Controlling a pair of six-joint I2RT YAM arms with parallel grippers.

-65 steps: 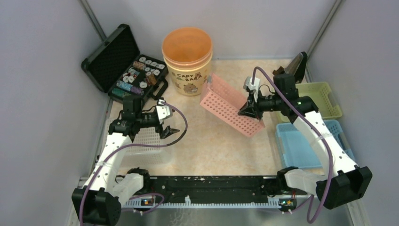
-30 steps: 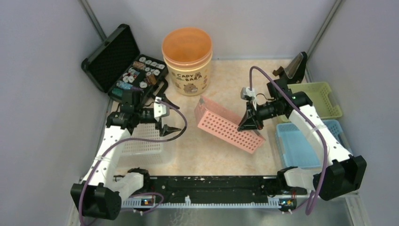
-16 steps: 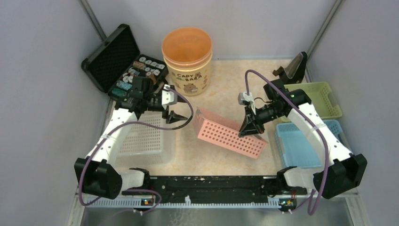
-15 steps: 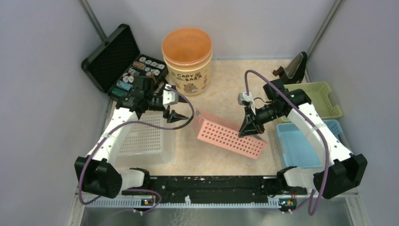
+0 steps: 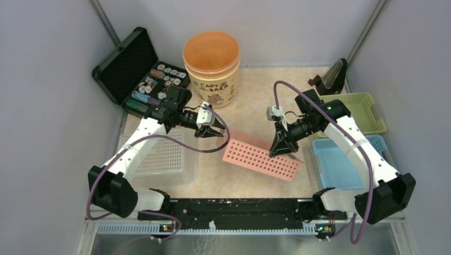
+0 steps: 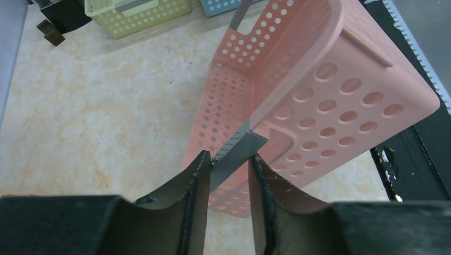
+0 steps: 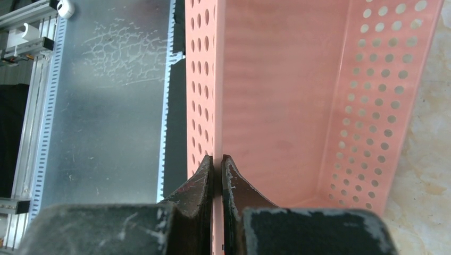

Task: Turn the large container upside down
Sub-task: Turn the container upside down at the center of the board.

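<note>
Clenching pink basket (image 7: 287, 95) wall, right pincer (image 7: 218, 159); left pincer (image 6: 227, 158) parted, plain wrist-view only.

The pink basket (image 6: 340, 79) was moulded plastic, perforated, smooth, with a soft satin sheen. The fingers (image 7: 199, 188) of the right gripper (image 7: 218, 159) were black and matt, scuffed pale along their edges; those (image 6: 194, 202) of the left gripper (image 6: 227, 156) showed the same dull, slightly rough black. The tabletop (image 6: 95, 117) had a smooth beige marbled finish. A grey metal sheet (image 7: 111, 79) looked faintly shiny and scratched. The orange tub (image 5: 213, 87) was smooth plastic, and the black case (image 5: 125, 64) had a matt shell
</note>
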